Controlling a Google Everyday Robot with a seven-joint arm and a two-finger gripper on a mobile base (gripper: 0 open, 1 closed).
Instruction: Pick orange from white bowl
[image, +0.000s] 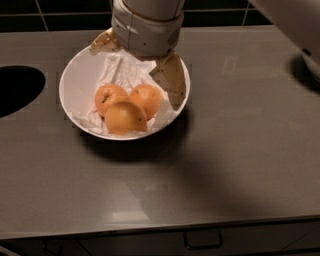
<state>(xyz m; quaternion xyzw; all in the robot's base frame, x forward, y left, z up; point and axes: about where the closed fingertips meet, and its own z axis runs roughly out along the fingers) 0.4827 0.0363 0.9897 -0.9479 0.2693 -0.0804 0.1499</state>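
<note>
Camera view: claw (136, 75) hovering over far side of bowl (75, 75), fingers wide apart, holding nothing. Orange (110, 98) sitting at bowl's left, touching neighbours (125, 117). Advising: centring over dimpled fruit, descending straight, avoiding pinching paper (117, 70).

Three oranges: dimpled orange (111, 97), front orange (125, 117), right orange (146, 98); one white bowl (75, 80); one paper lining (117, 70); one gripper (136, 76), two fingers spread, over the bowl's far side.
</note>
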